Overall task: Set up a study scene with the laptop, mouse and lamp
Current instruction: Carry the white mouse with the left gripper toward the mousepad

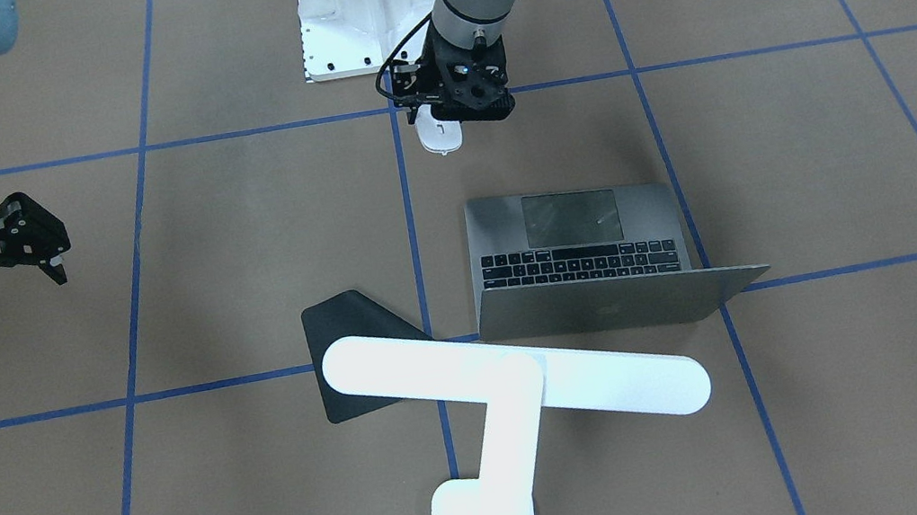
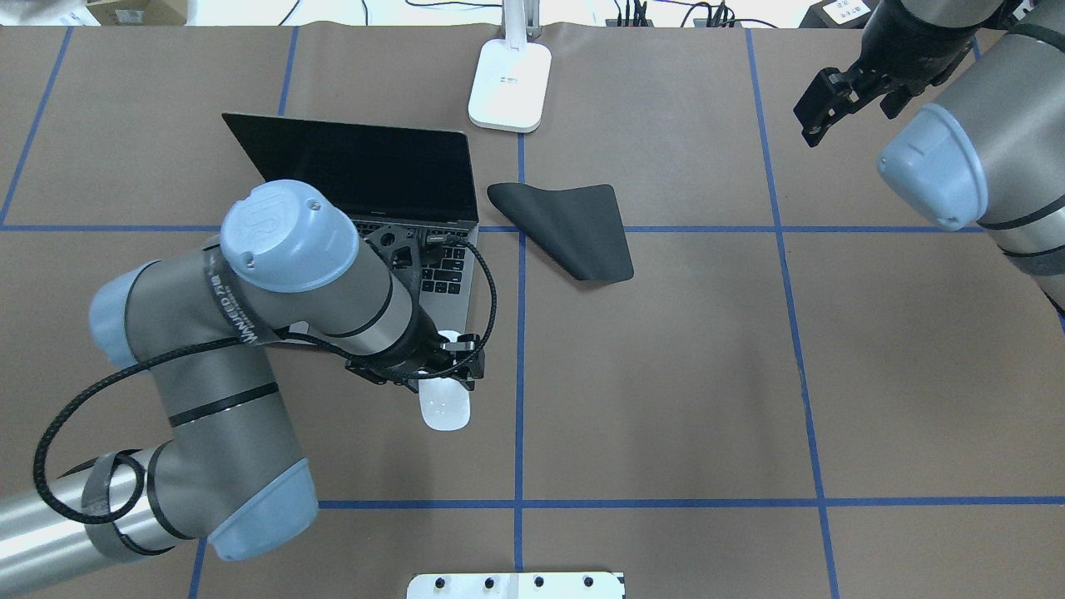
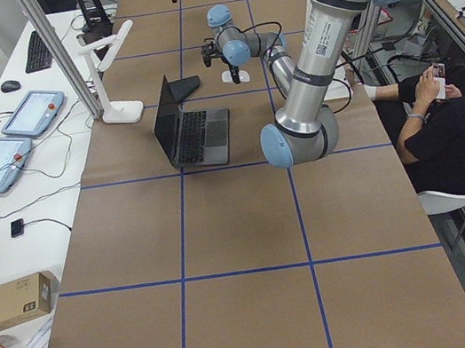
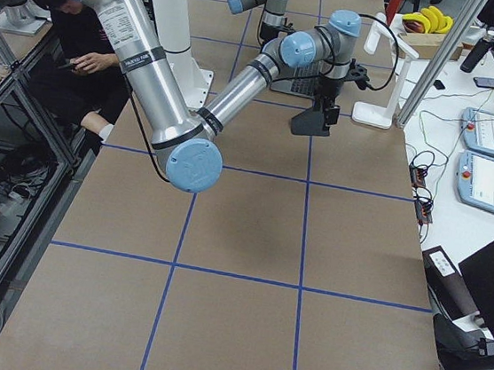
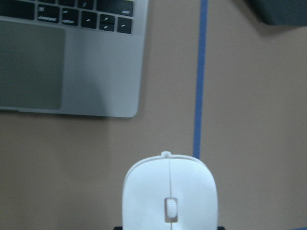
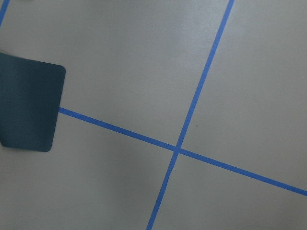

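The open grey laptop (image 1: 575,249) sits mid-table, its screen (image 2: 366,175) facing the robot. Just off its front corner is the white mouse (image 2: 445,408), which fills the bottom of the left wrist view (image 5: 169,191). My left gripper (image 1: 465,108) straddles the mouse from above, its jaws closed on the mouse's sides. The mouse is off the table. The white lamp has its bar head (image 1: 513,377) over the far side and its base (image 2: 509,83) at the table's far edge. My right gripper (image 1: 46,237) hangs open and holds nothing, far off to the side.
A flat black pad (image 2: 574,229) lies beside the laptop, under the lamp head, and shows at the edge of the right wrist view (image 6: 26,105). A white bolted pedestal (image 1: 362,8) stands at the robot's base. Blue tape lines cross the brown table. A person sits beside the table.
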